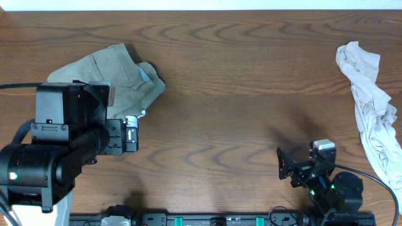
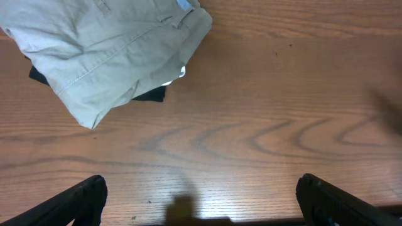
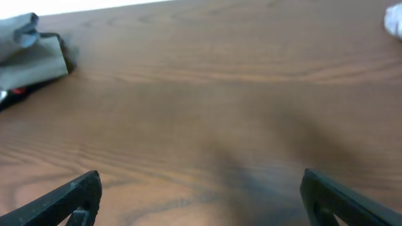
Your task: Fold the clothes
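Note:
A folded khaki garment (image 1: 116, 75) lies at the table's far left, on top of a dark item (image 2: 151, 95). It fills the upper left of the left wrist view (image 2: 107, 50). A crumpled pale beige garment (image 1: 370, 107) lies unfolded along the right edge. My left gripper (image 1: 133, 134) hovers just in front of the khaki garment, open and empty (image 2: 201, 201). My right gripper (image 1: 284, 164) is low at the front right, open and empty (image 3: 201, 194), well left of the beige garment. A corner of that garment shows at the top right of the right wrist view (image 3: 394, 22).
The wooden table (image 1: 239, 107) stretches between the two garments. The arm bases and a black rail (image 1: 213, 220) sit along the front edge. The khaki garment also shows at the far left of the right wrist view (image 3: 31, 53).

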Available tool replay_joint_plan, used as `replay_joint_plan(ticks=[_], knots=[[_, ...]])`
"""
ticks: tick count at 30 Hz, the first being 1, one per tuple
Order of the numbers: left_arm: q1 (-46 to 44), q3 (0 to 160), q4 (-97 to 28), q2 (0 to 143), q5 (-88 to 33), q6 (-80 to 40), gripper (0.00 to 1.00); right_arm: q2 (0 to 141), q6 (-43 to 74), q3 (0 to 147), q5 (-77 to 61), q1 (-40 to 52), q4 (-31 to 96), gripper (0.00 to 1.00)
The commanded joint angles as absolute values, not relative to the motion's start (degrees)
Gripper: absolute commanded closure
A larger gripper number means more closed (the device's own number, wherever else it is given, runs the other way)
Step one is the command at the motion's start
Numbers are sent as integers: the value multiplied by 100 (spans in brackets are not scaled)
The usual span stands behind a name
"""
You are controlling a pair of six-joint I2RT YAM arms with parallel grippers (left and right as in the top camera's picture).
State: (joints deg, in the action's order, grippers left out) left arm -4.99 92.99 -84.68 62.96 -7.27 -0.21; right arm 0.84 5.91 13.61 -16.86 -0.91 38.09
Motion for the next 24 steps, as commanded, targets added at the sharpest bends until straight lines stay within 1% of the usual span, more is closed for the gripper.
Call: replay_joint_plan(ticks=[1, 4, 24], knots=[[-519, 9295, -8479, 6318, -679, -75, 2, 32, 681, 1138, -1649, -117, 3787, 1], [-519, 9295, -8479, 6318, -679, -75, 2, 32, 685, 928, -1651, -117, 3787, 1], [-519, 9295, -8479, 6320, -679, -73, 2, 38, 679, 937, -1647, -113, 3771, 1]])
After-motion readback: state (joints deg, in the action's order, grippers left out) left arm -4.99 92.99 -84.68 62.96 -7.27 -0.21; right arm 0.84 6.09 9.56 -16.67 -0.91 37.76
